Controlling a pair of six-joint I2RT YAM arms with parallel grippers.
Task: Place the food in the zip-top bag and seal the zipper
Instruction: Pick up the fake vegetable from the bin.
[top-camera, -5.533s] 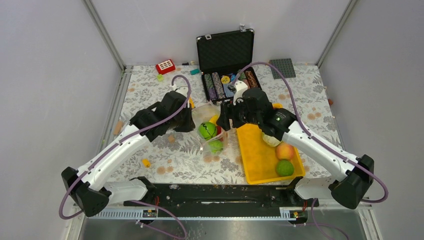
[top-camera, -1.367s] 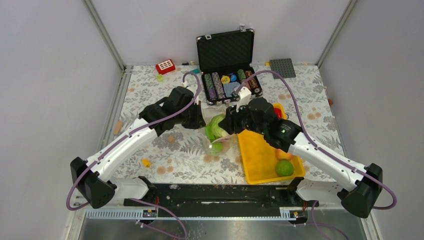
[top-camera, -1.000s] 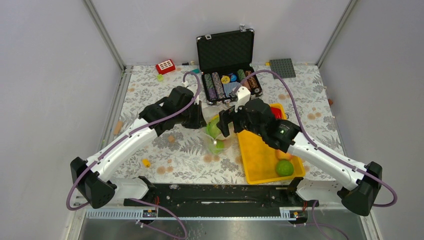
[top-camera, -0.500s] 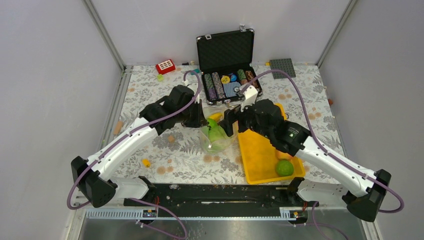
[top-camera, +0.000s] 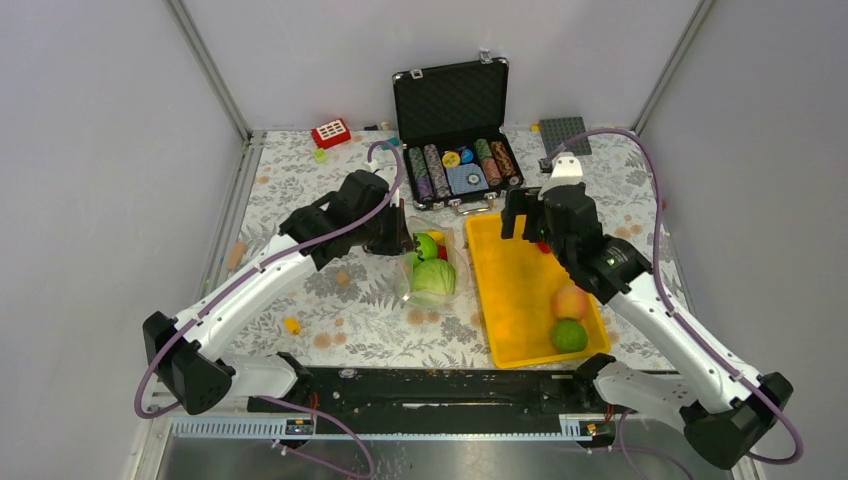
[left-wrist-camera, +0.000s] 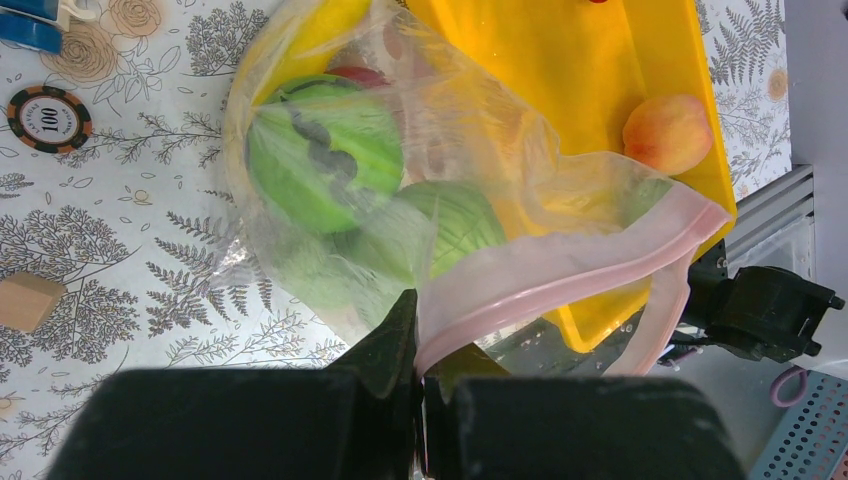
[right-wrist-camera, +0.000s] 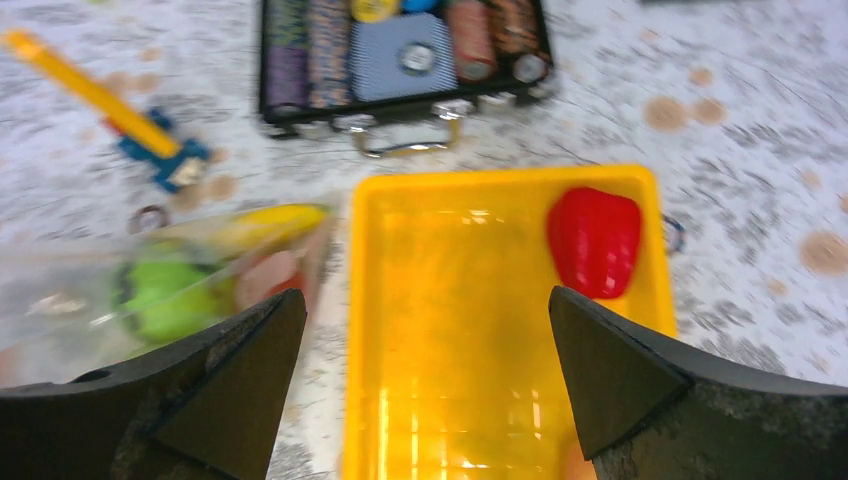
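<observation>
The left gripper (left-wrist-camera: 420, 345) is clenched on the thin pinkish-red zipper (left-wrist-camera: 560, 275), pinching that strip at the mouth of the clear crinkly zip-top bag (left-wrist-camera: 400, 150). The mouth gapes beyond the pinch. The right gripper (right-wrist-camera: 422, 335) is spread fully wide and grasps nothing. It hangs above the far end of the yellow rectangular plastic tray (top-camera: 510, 300).

Seen from above, the bag lies near the middle of the floral-patterned desk (top-camera: 330, 300), with the tray just beside it at 3 o'clock and the open black poker-chip case (top-camera: 450, 130) at 12 o'clock.

Count: 2 grippers, 1 bag, 1 tray.

Inside the bag are 4 pieces of toy food:
- 1 yellow plastic banana (left-wrist-camera: 310, 30)
- 1 dark-striped green ball (left-wrist-camera: 320, 160)
- 1 paler ribbed green ball (left-wrist-camera: 455, 215)
- 1 small red piece (left-wrist-camera: 355, 75)

A further green blur below them cannot be counted through the plastic.

In the tray are 3 pieces:
- 1 red plastic pepper (right-wrist-camera: 594, 240) at the far right corner
- 1 orange-pink peach (top-camera: 569, 301)
- 1 green round fruit (top-camera: 569, 335) at the peach's 6 o'clock

1 loose poker chip (left-wrist-camera: 48, 117) lies on the desk.
</observation>
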